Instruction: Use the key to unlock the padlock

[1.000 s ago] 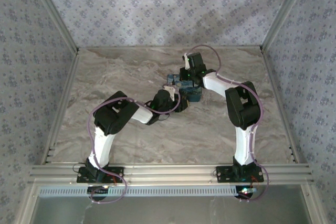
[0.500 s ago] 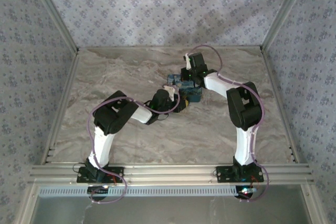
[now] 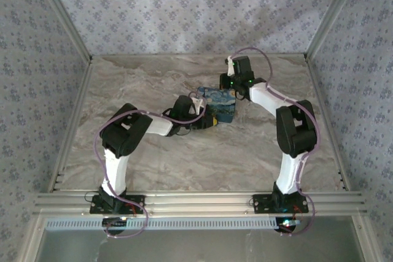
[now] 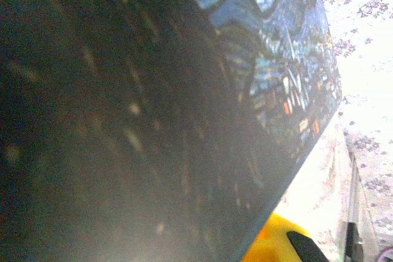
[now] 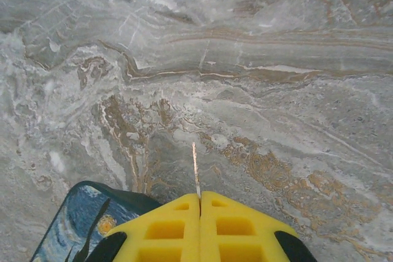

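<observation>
There is a blue box printed with a starry night painting, lying mid-table; the padlock is hidden. My left gripper (image 3: 207,118) sits at the box's near left edge, shut. In the left wrist view the box (image 4: 270,59) looms very close and one yellow finger (image 4: 273,245) pokes out below it. My right gripper (image 5: 200,198) is shut on the key (image 5: 195,170), whose thin metal blade sticks out forward over bare table. The right gripper (image 3: 236,73) hovers just behind the box's far right corner (image 5: 73,219).
The marble tabletop (image 3: 153,157) is boxed in by patterned walls on three sides and aluminium posts (image 3: 322,29). An aluminium rail (image 3: 196,200) carrying both arm bases runs along the near edge.
My left gripper has shut at the box, and the box has turned and shifted slightly right. The right gripper has moved right and back, off the box, with the key.
</observation>
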You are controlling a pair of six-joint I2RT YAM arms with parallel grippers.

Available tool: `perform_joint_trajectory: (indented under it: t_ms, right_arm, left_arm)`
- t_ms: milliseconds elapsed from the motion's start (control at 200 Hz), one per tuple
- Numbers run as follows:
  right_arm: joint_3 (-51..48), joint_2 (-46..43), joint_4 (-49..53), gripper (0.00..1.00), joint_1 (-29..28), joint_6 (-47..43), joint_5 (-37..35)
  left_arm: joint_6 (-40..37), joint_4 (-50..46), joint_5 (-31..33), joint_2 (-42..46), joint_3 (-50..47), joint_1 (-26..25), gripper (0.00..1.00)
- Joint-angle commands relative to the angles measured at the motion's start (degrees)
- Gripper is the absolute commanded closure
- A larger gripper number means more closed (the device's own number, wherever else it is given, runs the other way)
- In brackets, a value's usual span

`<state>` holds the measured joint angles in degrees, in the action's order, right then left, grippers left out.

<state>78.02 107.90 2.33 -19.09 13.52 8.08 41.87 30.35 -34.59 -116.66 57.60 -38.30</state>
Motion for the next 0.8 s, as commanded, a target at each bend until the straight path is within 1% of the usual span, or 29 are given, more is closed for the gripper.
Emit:
perform_joint_trajectory:
  t_ms: [0, 55, 200, 225, 430, 550, 700, 794]
  right_arm:
    - [-1.9, -5.0, 0.5, 1.00, 0.6, 1.8, 2.7]
    - [-3.7, -7.0, -0.3, 1.00, 1.0, 2.7, 4.1]
    - [-9.2, -14.2, -2.5, 1.00, 2.4, 5.6, 8.0]
    - [-12.1, -15.7, -3.0, 1.00, 2.8, 6.3, 8.8]
    - [-23.8, -28.0, -6.2, 1.00, 5.5, 12.0, 16.7]
    - [-31.2, -34.5, -8.4, 1.00, 6.4, 15.4, 21.0]
    - [-39.6, -39.5, -12.9, 1.00, 6.7, 20.3, 25.1]
    - [-43.5, -41.9, -14.1, 1.00, 6.2, 21.4, 25.0]
  left_arm:
    - [2.7, -14.4, -6.1, -0.2, 0.3, 1.0, 1.00]
    - [2.7, -15.9, -6.6, 0.1, 0.9, 1.2, 1.00]
    - [5.5, -16.0, -8.1, 0.4, 1.6, 1.7, 1.00]
    - [5.9, -15.9, -8.3, 0.5, 1.7, 1.8, 1.00]
    - [10.3, -12.1, -8.6, 1.2, 2.0, 2.0, 1.00]
    - [12.7, -12.0, -8.3, 1.8, 2.9, 2.3, 1.00]
    - [13.0, -16.3, -6.5, 3.6, 5.1, 2.4, 1.00]
    - [13.2, -19.6, -5.0, 5.2, 6.6, 2.4, 1.00]
